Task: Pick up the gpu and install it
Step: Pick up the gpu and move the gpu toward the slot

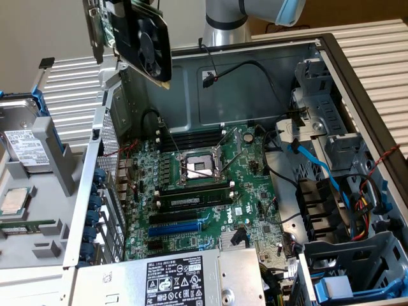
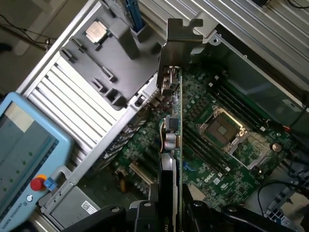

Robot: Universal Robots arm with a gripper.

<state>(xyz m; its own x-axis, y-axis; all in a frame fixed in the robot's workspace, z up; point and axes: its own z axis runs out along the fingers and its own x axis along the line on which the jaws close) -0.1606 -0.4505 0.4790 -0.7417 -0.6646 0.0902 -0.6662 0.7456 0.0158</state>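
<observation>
The gpu (image 1: 143, 41) hangs tilted in the air above the open computer case's back corner, at the exterior view's upper left, with its black fan cooler facing out and its silver bracket beside it. In the wrist view I see the gpu (image 2: 173, 140) edge-on, its silver bracket (image 2: 181, 43) at the far end. My gripper (image 2: 171, 215) is shut on the card's near end, one black finger (image 2: 145, 212) on each side. Below lies the large green motherboard (image 1: 191, 191), with its blue slot (image 1: 175, 227) and open processor socket (image 1: 201, 167). The card is well above the motherboard (image 2: 222, 159).
A silver power supply (image 1: 166, 280) sits along the case's near edge. Drive cages and loose cables (image 1: 344, 191) are at the exterior view's right. A grey fixture (image 1: 38, 217) outside the case holds a hard drive (image 1: 22, 146) and a processor (image 1: 13, 201). A teach pendant (image 2: 24, 159) lies nearby.
</observation>
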